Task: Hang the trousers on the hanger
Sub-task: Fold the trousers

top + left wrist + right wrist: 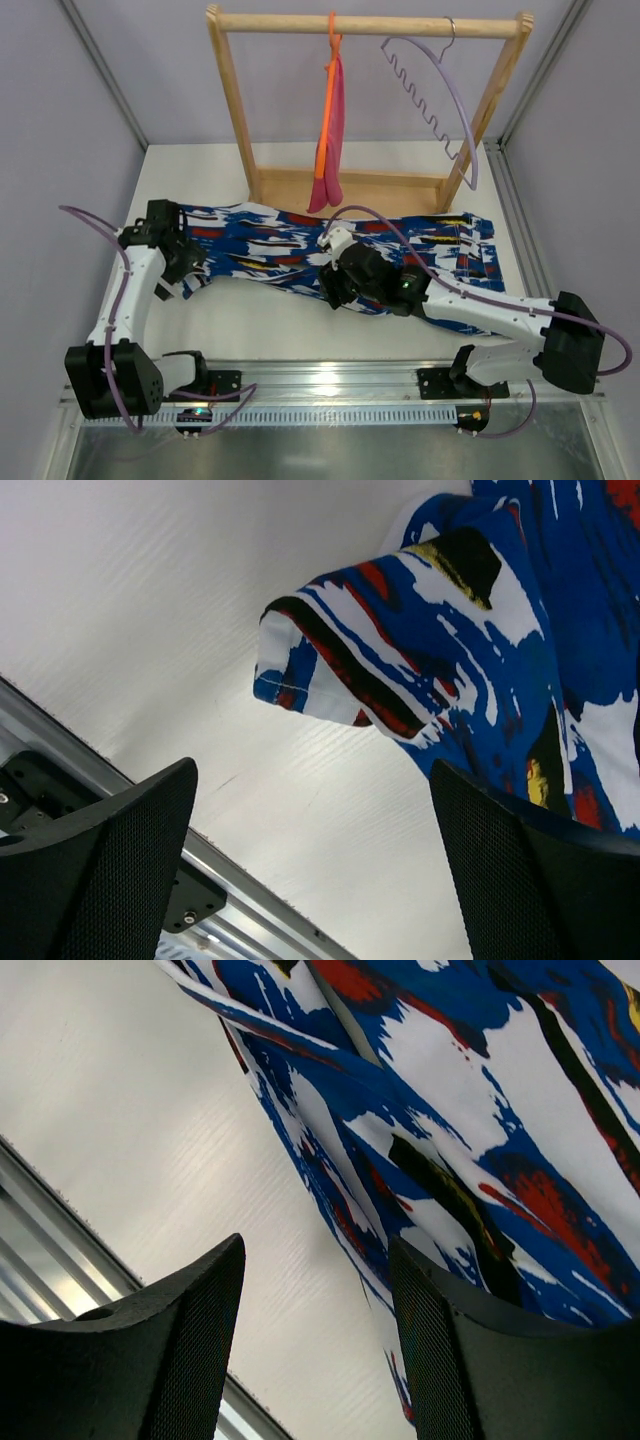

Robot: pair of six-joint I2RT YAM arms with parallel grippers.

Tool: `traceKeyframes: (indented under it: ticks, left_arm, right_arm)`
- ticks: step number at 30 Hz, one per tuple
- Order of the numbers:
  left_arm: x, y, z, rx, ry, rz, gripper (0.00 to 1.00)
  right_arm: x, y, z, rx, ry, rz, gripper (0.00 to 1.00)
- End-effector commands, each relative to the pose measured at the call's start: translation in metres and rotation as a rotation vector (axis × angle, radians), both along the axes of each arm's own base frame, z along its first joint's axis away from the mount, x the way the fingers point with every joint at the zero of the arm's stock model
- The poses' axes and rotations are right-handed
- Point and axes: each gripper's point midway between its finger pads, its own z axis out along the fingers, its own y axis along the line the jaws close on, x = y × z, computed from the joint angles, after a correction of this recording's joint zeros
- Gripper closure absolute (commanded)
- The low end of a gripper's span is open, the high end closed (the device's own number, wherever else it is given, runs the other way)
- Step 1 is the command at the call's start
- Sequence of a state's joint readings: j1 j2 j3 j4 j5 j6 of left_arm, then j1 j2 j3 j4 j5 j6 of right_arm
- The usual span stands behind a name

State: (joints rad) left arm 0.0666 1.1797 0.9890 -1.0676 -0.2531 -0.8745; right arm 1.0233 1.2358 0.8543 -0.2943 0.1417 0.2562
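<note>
The trousers (260,245), in a blue, white, red and black print, lie spread flat across the white table. The lilac hanger (420,98) hangs by its metal hook from the right part of the wooden rail, with nothing on it. My left gripper (188,272) hovers at the trousers' left end. Its jaws (312,770) stand wide open over bare table, with a folded leg end (330,670) just beyond them. My right gripper (333,288) sits at the front edge of the trousers' middle. It is open (318,1245), and the cloth's edge (400,1250) runs beside its right finger, ungripped.
A wooden rack (370,24) stands at the back of the table. An orange hanger with pink cloth (330,130) hangs from the middle of its rail. A metal rail (330,380) runs along the near table edge. Bare tabletop (280,330) lies in front of the trousers.
</note>
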Motion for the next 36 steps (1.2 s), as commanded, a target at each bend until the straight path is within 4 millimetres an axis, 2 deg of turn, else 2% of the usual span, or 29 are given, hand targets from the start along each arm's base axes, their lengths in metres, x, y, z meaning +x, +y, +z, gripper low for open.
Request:
traceKeyframes:
  ticks: [1, 3, 4, 6, 7, 8, 9, 10, 12, 13, 14, 15, 19, 20, 23, 24, 25, 26, 27, 29, 30, 31, 32, 34, 35, 36]
  left_arm:
    - [0.016, 0.014, 0.006, 0.048, -0.018, 0.090, 0.02]
    - [0.026, 0.017, -0.002, 0.056, -0.019, 0.089, 0.02]
    - [0.030, 0.018, -0.010, 0.055, 0.005, 0.089, 0.06]
    - [0.042, 0.021, -0.014, 0.056, 0.001, 0.080, 0.13]
    - [0.046, 0.022, -0.019, 0.055, 0.024, 0.071, 0.24]
    - [0.052, 0.022, -0.018, 0.050, 0.016, 0.063, 0.30]
    - [0.055, 0.023, -0.018, 0.051, 0.013, 0.057, 0.43]
    - [0.061, 0.025, -0.012, 0.057, 0.001, 0.053, 0.73]
    - [0.064, 0.027, -0.005, 0.073, -0.016, 0.054, 0.93]
    - [0.067, 0.028, 0.000, 0.075, -0.032, 0.052, 1.00]
    - [0.068, 0.028, 0.006, 0.076, -0.052, 0.052, 0.99]
    - [0.068, 0.028, 0.009, 0.078, -0.060, 0.054, 0.99]
    - [0.070, 0.034, 0.021, 0.112, -0.084, 0.054, 1.00]
    - [0.071, 0.037, 0.026, 0.125, -0.087, 0.056, 1.00]
    - [0.071, 0.042, 0.028, 0.137, -0.059, 0.050, 1.00]
    - [0.071, 0.043, 0.027, 0.136, -0.047, 0.042, 0.99]
    - [0.072, 0.041, 0.028, 0.124, -0.045, 0.022, 1.00]
    - [0.075, 0.041, 0.033, 0.131, -0.046, -0.017, 0.98]
    - [0.075, 0.041, 0.036, 0.132, -0.050, -0.034, 0.77]
    - [0.080, 0.041, 0.045, 0.146, -0.084, -0.070, 0.51]
    - [0.082, 0.042, 0.049, 0.159, -0.091, -0.093, 0.33]
    - [0.080, 0.046, 0.052, 0.174, -0.088, -0.088, 0.28]
    - [0.078, 0.046, 0.054, 0.175, -0.077, -0.094, 0.26]
    - [0.077, 0.048, 0.058, 0.177, -0.067, -0.103, 0.25]
    - [0.073, 0.047, 0.057, 0.170, -0.049, -0.105, 0.24]
    - [0.071, 0.047, 0.058, 0.170, -0.050, -0.103, 0.25]
  right_arm:
    - [0.017, 0.027, 0.017, 0.006, -0.135, 0.056, 0.38]
    - [0.016, 0.037, 0.009, -0.013, -0.162, 0.122, 0.38]
    - [0.017, 0.039, 0.005, -0.027, -0.169, 0.137, 0.38]
    - [0.024, 0.042, -0.010, -0.098, -0.181, 0.159, 0.38]
    - [0.024, 0.043, -0.014, -0.117, -0.184, 0.167, 0.37]
    - [0.027, 0.046, -0.024, -0.145, -0.171, 0.166, 0.37]
    - [0.028, 0.047, -0.028, -0.175, -0.184, 0.189, 0.37]
    - [0.029, 0.049, -0.033, -0.205, -0.194, 0.207, 0.37]
    - [0.033, 0.052, -0.047, -0.256, -0.197, 0.211, 0.37]
    - [0.037, 0.051, -0.052, -0.286, -0.209, 0.205, 0.37]
    - [0.038, 0.054, -0.055, -0.304, -0.214, 0.204, 0.37]
    - [0.040, 0.053, -0.071, -0.350, -0.199, 0.206, 0.37]
    - [0.031, 0.055, -0.089, -0.433, -0.218, 0.245, 0.55]
    - [0.030, 0.050, -0.092, -0.456, -0.228, 0.240, 0.62]
    - [0.014, 0.055, -0.094, -0.456, -0.245, 0.262, 0.73]
    - [0.008, 0.058, -0.095, -0.457, -0.252, 0.274, 0.89]
    - [0.005, 0.059, -0.092, -0.460, -0.256, 0.277, 0.96]
    - [0.003, 0.059, -0.088, -0.464, -0.271, 0.273, 0.96]
    - [-0.010, 0.065, -0.084, -0.455, -0.282, 0.304, 0.96]
    - [-0.022, 0.070, -0.063, -0.400, -0.298, 0.328, 0.96]
    - [-0.030, 0.073, -0.056, -0.373, -0.298, 0.346, 0.96]
    - [-0.035, 0.074, -0.037, -0.310, -0.302, 0.350, 0.96]
    - [-0.039, 0.075, -0.030, -0.273, -0.295, 0.356, 0.96]
    - [-0.045, 0.075, -0.015, -0.198, -0.286, 0.358, 0.96]
    - [-0.046, 0.073, 0.003, -0.150, -0.303, 0.345, 0.96]
    - [-0.044, 0.071, 0.010, -0.130, -0.315, 0.326, 0.96]
